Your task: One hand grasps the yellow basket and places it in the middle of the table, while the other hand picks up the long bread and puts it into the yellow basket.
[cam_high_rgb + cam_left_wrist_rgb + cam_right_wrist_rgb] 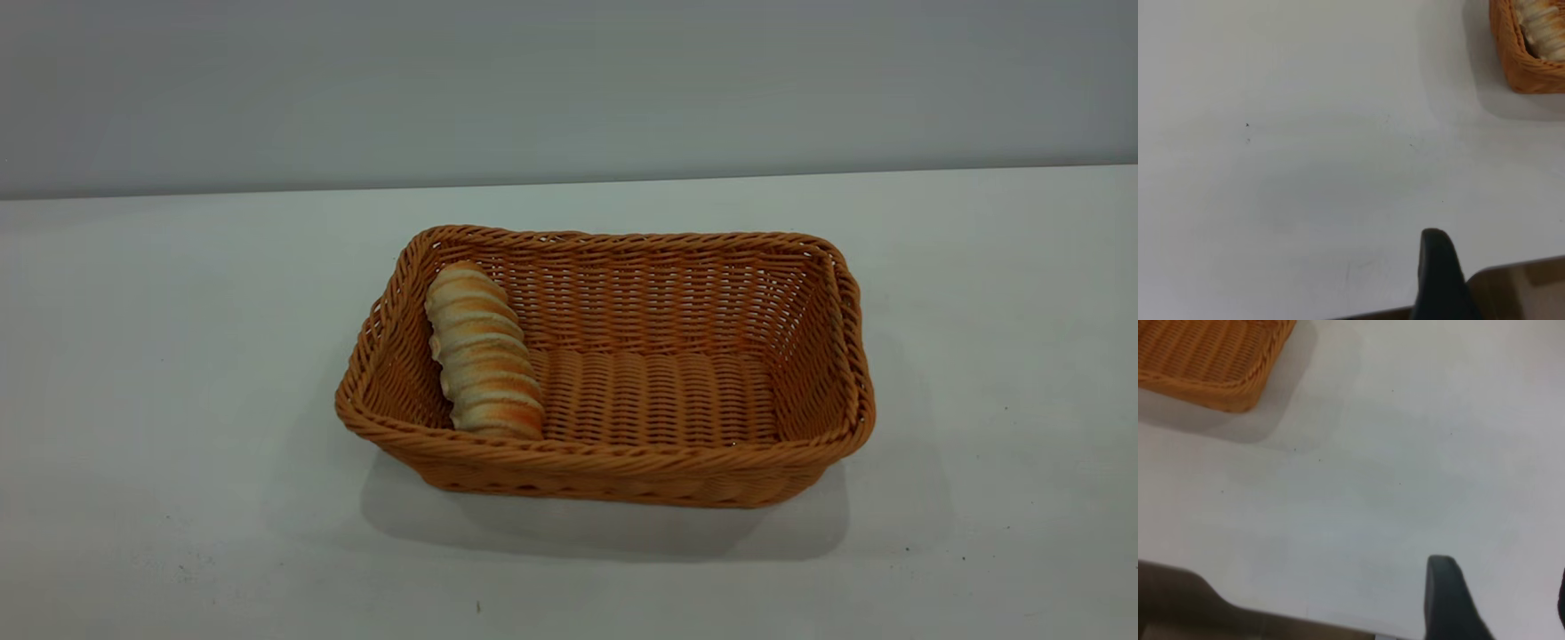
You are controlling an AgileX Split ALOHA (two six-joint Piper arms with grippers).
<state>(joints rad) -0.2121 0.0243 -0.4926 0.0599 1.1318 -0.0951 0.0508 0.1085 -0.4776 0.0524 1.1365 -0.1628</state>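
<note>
The white table [178, 373] is seen as a wide plain surface with a few small dark specks. The yellow basket [622, 364] is placed near the middle of it and is standing flat, with nothing touching it from outside. The long bread [484, 356] is laid inside the basket, at the end toward the left arm's side, and it is leaned against the sloped woven wall there.

Both steps of the task are judged to be done: the basket is set in the middle and the bread is put into it. Nothing is seen that is left to do.

In the wrist views one dark finger of the left gripper [1438, 273] and two of the right gripper [1445, 597] are shown, well apart from the basket, over bare table near its edge. The fingers of both grippers are spread, not pressed together.
</note>
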